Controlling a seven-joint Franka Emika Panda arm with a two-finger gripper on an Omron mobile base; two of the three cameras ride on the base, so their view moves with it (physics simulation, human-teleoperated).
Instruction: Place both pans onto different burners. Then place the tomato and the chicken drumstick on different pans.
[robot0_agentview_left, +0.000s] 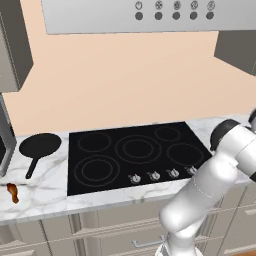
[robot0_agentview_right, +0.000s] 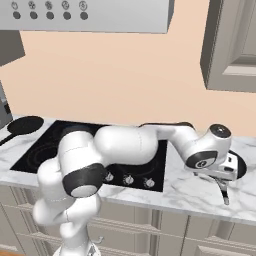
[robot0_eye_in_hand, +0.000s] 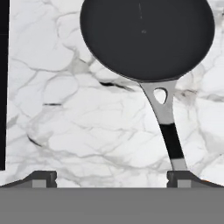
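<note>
Marble everywhere, that's the first thing you'll notice: the white grey-veined marble counter (robot0_eye_in_hand: 87, 131) runs either side of the flat glossy black glass cooktop (robot0_agentview_left: 135, 152), which has thin grey ring burners (robot0_agentview_left: 137, 149) and small silver knobs (robot0_agentview_left: 154, 175) along its front edge.

You've got one round matte black frying pan (robot0_eye_in_hand: 146, 37) on the marble right of the cooktop. The hand view looks straight down on it, showing a smooth dull bowl and a thin handle that goes silver, black, then silver again, with a teardrop hole near the bowl. The two-finger gripper (robot0_eye_in_hand: 111, 178) sits over that handle with its jaws spread wide, nothing between them; the handle's end runs down to the right-hand fingertip (robot0_eye_in_hand: 183, 177).

The left base view gives you what the others can't: the second black frying pan (robot0_agentview_left: 39, 145) on the counter left of the cooktop, plus the small orange-brown chicken drumstick (robot0_agentview_left: 12, 192) near the counter's front edge.
</note>
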